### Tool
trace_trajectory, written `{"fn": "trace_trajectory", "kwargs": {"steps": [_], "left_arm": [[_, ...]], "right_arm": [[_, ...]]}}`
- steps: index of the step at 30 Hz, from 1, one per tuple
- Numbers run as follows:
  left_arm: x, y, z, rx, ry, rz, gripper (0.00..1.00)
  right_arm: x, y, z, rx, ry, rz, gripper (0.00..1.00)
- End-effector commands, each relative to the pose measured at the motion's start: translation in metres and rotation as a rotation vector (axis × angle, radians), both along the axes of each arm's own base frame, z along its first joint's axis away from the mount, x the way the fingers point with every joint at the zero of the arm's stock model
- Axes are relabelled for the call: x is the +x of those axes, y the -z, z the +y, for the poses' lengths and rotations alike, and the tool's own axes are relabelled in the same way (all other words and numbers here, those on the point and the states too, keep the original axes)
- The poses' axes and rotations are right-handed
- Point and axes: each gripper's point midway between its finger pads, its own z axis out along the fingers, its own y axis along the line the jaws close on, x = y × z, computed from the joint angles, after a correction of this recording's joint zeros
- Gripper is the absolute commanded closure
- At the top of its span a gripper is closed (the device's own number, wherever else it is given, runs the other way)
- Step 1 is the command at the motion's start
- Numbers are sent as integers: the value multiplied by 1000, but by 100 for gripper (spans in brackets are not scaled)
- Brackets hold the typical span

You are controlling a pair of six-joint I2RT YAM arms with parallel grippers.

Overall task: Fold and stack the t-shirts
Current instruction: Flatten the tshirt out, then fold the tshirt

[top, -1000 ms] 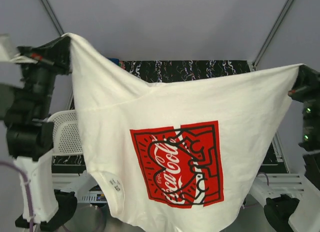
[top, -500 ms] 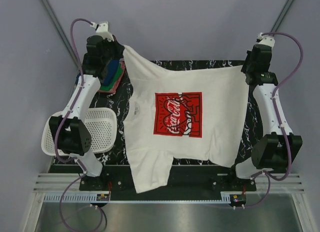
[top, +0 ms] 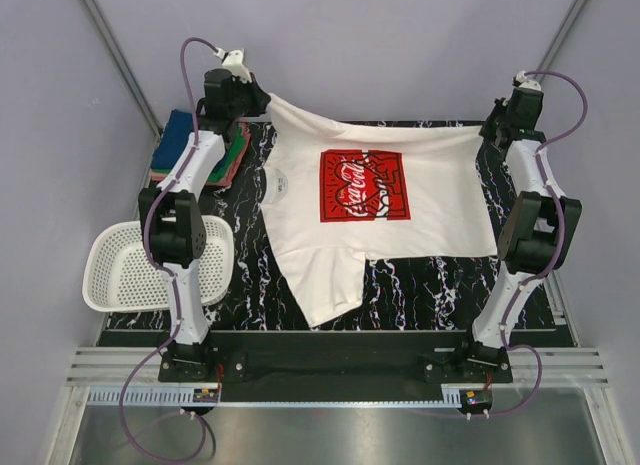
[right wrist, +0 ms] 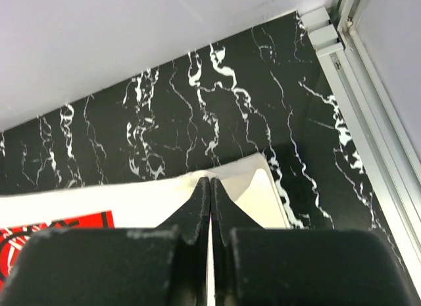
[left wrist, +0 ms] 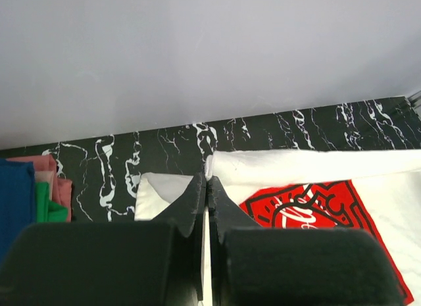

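The white t-shirt (top: 400, 230) lies print-up, its far edge stretched between the two grippers and the rest spreading from them back toward the arm bases on the bench (top: 430, 295). The left gripper (left wrist: 207, 182) and right gripper (right wrist: 210, 182) are each closed tight on a corner of that edge. Each pinch looks thin, so pulling apart could slip a corner free. The bunched part below the left gripper could set a crease. The folded stack (top: 185, 140) sits just outward of the left gripper, near enough to be nudged. How much cloth the jaws hold cannot be told, but the held edge is clear of the bench; the left arm hides part of the stack.
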Motion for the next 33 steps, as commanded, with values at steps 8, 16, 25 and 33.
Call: {"fn": "trace_trajectory", "kwargs": {"steps": [8, 16, 25, 33], "left_arm": [[16, -59, 0, 41, 19, -205, 100], [-6, -23, -9, 65, 90, -108, 100], [-30, 20, -12, 146, 134, 17, 100], [-64, 28, -19, 204, 158, 48, 100]], "right_arm": [[46, -50, -5, 81, -95, -182, 100], [52, -28, -10, 138, -96, -154, 100], [35, 7, -22, 201, -71, -62, 100], [15, 40, -32, 262, -23, 24, 100]]}}
